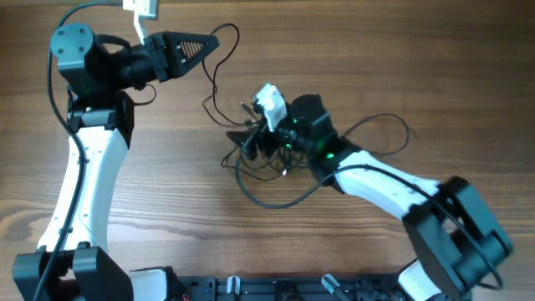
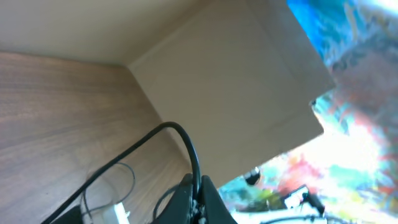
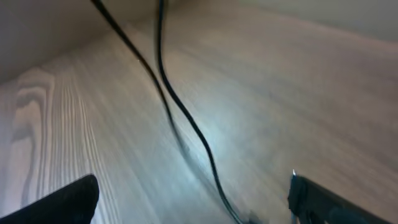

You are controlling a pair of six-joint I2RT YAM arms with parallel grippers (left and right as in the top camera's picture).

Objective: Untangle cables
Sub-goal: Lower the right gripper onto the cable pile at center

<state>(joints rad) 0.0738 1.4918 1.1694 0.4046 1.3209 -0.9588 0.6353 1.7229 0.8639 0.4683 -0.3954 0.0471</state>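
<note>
Open tabletop point(image 1: 401, 58) fills the upper right and the lower middle of the overhead view. Mid-frame the cables point(image 1: 253, 152) sprawl, one strand running up toward the upper left, barring passage there.

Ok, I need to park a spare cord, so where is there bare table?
Bare table lies at the far right, beyond the right arm, and at the front between the left arm and the lowest arc of the cables. The middle is crowded: the cables tangle under the open right gripper, with one strand running up to the shut left gripper.
</note>
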